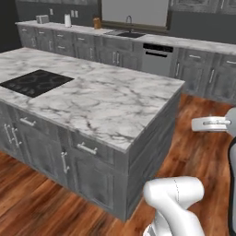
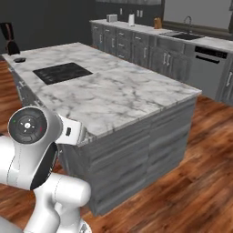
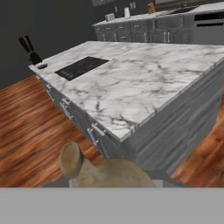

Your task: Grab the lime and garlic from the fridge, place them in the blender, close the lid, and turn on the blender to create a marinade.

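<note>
Left base view: the marble island (image 1: 92, 99) with its black cooktop (image 1: 36, 82). Right base view: the blender (image 2: 9, 38) stands at the island's far corner, the lid (image 2: 19, 59) beside it. Hand view: the garlic (image 3: 98, 170) sits pinched in the closed gripper (image 3: 111, 183), well apart from the blender.

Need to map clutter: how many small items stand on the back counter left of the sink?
3. A grey toaster farthest left, a white canister beside it, and a brown block nearest the sink. Smaller ones may be too blurred to see.
</note>
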Tool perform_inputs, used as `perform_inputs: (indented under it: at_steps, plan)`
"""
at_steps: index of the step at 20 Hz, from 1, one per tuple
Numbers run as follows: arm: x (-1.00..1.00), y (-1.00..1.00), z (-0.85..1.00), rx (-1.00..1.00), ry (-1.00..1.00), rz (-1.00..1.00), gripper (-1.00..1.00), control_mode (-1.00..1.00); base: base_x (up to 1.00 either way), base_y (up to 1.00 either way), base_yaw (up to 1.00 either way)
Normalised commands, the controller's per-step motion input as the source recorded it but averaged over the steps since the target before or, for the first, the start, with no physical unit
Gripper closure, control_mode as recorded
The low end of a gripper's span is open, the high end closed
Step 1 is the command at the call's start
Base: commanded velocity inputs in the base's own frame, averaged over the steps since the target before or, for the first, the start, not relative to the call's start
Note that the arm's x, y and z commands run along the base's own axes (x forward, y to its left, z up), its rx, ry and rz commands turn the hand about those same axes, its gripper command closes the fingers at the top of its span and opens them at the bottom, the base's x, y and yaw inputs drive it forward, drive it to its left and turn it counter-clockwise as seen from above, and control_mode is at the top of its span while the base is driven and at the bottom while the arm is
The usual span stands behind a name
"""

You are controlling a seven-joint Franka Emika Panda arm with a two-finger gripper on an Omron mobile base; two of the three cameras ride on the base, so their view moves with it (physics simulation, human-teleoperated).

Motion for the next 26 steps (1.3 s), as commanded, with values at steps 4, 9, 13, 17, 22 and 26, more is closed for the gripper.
perform_inputs:
  at_steps: [4,9,13,17,22,26]
  plan:
    - [0.00,0.00,0.00,0.00,0.00,0.00,1.00,1.00,0.00,1.00,-0.14]
    - [0.00,0.00,0.00,0.00,0.00,0.00,1.00,1.00,0.23,1.00,-0.21]
    - [0.00,0.00,0.00,0.00,0.00,0.00,1.00,1.00,0.44,1.00,-0.20]
    - [0.00,0.00,0.00,0.00,0.00,0.00,1.00,1.00,0.57,1.00,-0.25]
    - [0.00,0.00,0.00,0.00,0.00,0.00,1.00,1.00,0.63,1.00,-0.28]
    - [0.00,0.00,0.00,0.00,0.00,0.00,1.00,1.00,0.63,1.00,-0.28]
